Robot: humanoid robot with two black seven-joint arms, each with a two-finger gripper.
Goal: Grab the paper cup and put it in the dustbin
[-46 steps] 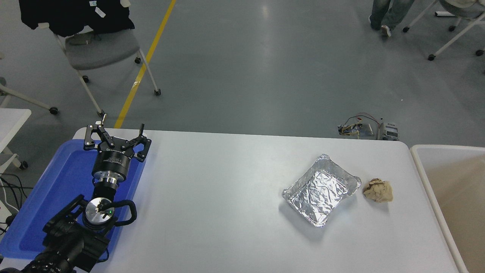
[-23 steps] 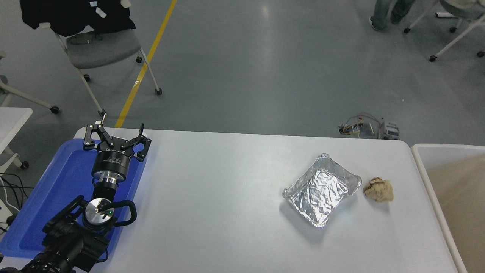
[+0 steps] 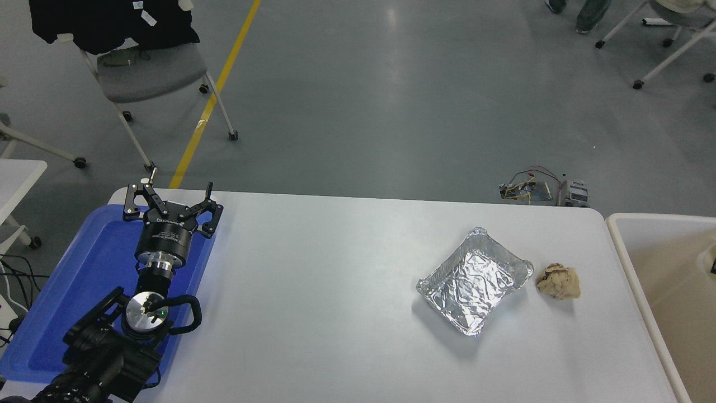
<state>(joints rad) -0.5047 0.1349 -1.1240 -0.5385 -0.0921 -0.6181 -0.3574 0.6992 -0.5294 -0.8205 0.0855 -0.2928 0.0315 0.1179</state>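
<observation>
No paper cup stands anywhere on the bench (image 3: 313, 291). The only candidate is a small pale shape (image 3: 709, 258) cut off by the picture's right edge, over the beige inside of the dustbin (image 3: 621, 246), with a dark sliver just below it; it is too cropped to tell whether it is the cup or what holds it. The dustbin sits just off the bench's right edge. Near that edge lie a silver foil tray (image 3: 475, 280) and, just beside it on the dustbin side, a crumpled brown paper ball (image 3: 558, 281); neither belongs to the task. The left gripper (image 3: 172, 193) is parked over the far end of the blue tray (image 3: 84, 268) at the bench's left edge, its fingers spread wide and holding nothing; the right arm is not in view.

If that shape is the cup, the step in hand is probably the release. It should be let go well inside the rim, low enough not to bounce out; the arm should then lift clear without clipping the rim or the paper ball.
</observation>
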